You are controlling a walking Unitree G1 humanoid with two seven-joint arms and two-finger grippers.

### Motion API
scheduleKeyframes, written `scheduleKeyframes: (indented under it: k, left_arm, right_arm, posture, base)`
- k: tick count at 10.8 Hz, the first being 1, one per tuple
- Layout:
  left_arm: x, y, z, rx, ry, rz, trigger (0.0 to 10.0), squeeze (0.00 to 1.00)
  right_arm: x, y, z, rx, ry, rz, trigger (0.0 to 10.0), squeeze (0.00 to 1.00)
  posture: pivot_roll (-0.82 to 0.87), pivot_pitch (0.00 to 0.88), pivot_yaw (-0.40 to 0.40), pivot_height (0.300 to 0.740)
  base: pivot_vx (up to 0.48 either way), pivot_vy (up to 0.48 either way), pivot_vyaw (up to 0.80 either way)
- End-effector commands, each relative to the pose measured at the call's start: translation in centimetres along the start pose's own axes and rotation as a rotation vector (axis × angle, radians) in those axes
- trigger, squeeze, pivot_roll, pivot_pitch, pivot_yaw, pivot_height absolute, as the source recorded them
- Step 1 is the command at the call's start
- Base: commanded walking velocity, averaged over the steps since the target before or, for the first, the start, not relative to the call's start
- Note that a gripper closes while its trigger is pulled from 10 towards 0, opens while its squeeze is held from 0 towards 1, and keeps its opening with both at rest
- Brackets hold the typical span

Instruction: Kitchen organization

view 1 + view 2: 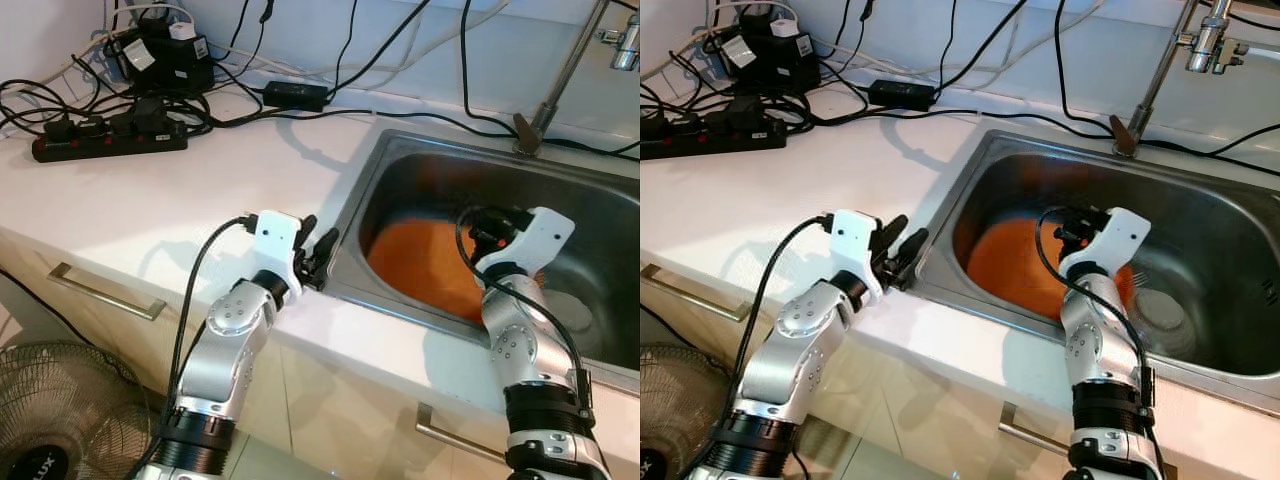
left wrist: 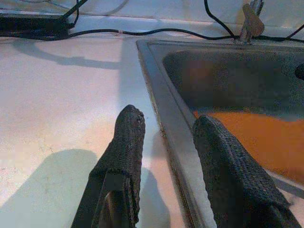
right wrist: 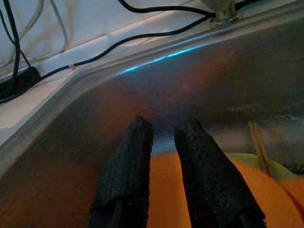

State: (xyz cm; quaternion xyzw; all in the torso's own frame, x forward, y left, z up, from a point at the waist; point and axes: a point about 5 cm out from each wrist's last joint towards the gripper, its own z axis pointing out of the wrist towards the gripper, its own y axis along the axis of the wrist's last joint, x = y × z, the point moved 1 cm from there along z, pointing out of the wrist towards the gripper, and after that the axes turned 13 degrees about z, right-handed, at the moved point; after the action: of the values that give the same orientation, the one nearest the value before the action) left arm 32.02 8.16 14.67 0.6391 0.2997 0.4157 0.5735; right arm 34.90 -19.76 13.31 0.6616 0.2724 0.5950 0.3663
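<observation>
**Robot reaches over the sink for the orange plate**

The orange plate (image 1: 425,265) lies flat on the bottom of the steel sink (image 1: 400,150), toward its near-left part. What looks like a pale green edge and a thin stick show beside it in the right wrist view, though I can't tell what they are. The right gripper (image 3: 164,142) is over the basin at about the height of the sink's rim, well above the plate, its two black fingers a narrow gap apart with nothing between them. It does not look to be touching the plate yet.

The left gripper (image 2: 168,137) rests at the sink's near-left corner, fingers spread fairly wide and straddling the steel rim's outer edge, one over the white counter (image 1: 150,200), the other over the rim. It holds nothing.

My reading is that the step in hand is getting the plate out of the sink. A flat plate gives little to pinch, so the next move probably calls for working a finger under or over its rim, then lifting it clear of the sink wall.

Further off, a power strip (image 1: 105,140) and a tangle of black cables (image 1: 300,95) sit at the back of the counter, and the tap (image 1: 565,70) rises behind the sink. A fan (image 1: 45,420) stands on the floor to the left.
</observation>
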Motion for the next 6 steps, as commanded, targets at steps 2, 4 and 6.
scheduleKeyframes:
  k: [2,4,6]
  left_arm:
    - [0.0,0.2,-0.1,-0.01,-0.004,0.008,10.0,0.0]
    - [0.8,1.6,-0.1,-0.122,0.09,0.065,10.0,0.0]
    - [2.2,3.7,-0.2,-0.242,0.229,0.158,10.0,0.0]
  right_arm:
    - [0.0,-0.8,-0.3,0.022,0.005,-0.06,10.0,0.0]
    - [3.1,0.7,-1.0,-0.124,0.156,-0.196,10.0,0.0]
    - [6.8,1.5,-2.4,-0.242,0.329,-0.275,10.0,0.0]
  posture:
    - [0.21,0.067,-0.009,0.74]
    - [0.19,0.065,-0.009,0.74]
    - [0.19,0.063,-0.009,0.74]
  base:
    - [0.0,0.0,0.0]
    - [0.0,0.0,0.0]
    - [0.0,0.0,0.0]
